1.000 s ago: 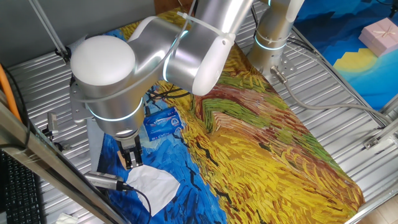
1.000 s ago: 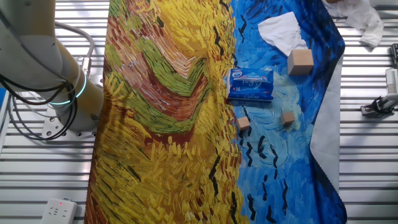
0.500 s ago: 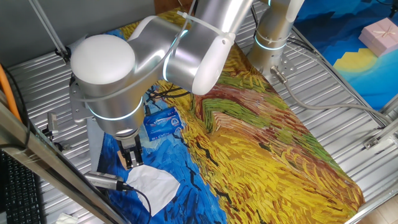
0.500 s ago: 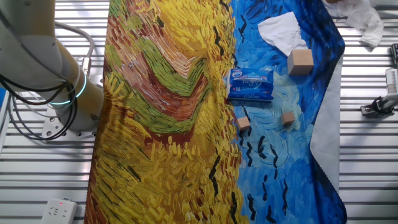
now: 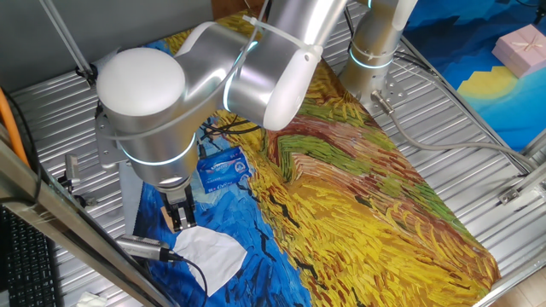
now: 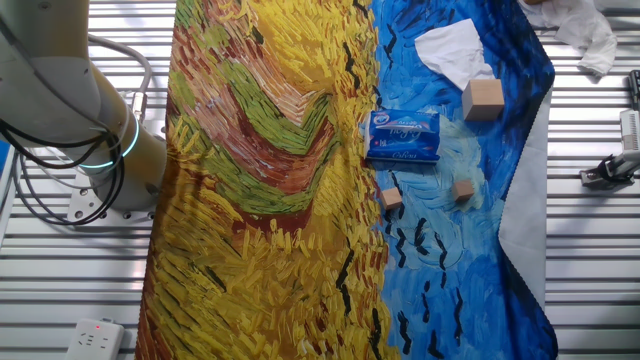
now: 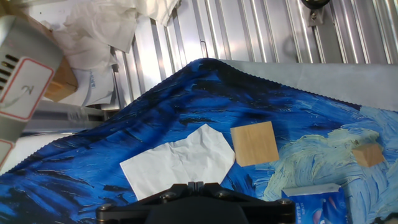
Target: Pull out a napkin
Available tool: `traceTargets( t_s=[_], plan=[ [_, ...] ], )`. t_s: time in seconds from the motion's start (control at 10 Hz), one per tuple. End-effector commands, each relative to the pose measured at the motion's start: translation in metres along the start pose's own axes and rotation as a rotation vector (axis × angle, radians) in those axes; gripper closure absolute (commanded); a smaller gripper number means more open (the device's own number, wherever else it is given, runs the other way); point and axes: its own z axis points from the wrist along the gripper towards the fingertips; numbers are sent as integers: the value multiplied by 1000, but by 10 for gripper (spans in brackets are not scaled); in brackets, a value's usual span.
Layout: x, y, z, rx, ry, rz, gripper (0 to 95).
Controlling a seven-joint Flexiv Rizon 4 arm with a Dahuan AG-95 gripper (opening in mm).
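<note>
The white napkin (image 5: 210, 252) lies loose and slightly crumpled on the blue end of the painted cloth (image 5: 358, 196). It also shows in the other fixed view (image 6: 452, 48) and in the hand view (image 7: 180, 160). The small blue tissue pack (image 5: 223, 168) (image 6: 403, 135) lies a little further in on the cloth. My gripper (image 5: 180, 220) hangs above the cloth next to the napkin, apart from it. In the hand view the gripper (image 7: 196, 185) has its fingertips pressed together with nothing between them. The gripper is out of the other fixed view.
A large wooden cube (image 6: 482, 99) (image 7: 254, 143) sits beside the napkin, and two small cubes (image 6: 391, 199) (image 6: 463, 190) lie beyond the pack. Crumpled white sheets (image 7: 99, 25) lie past the cloth's edge on the slatted metal table (image 6: 590, 240), and a grey labelled device is held up above the table.
</note>
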Motion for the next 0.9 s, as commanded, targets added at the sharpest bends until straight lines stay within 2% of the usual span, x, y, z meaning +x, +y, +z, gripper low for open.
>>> traceTargets(
  t_s=[0.1,0.5,0.9],
  plan=[
    [0,0,0,0,0,-2,950],
    [0,0,0,-9,0,-3,950],
    [0,0,0,-13,-2,40,950]
  ],
)
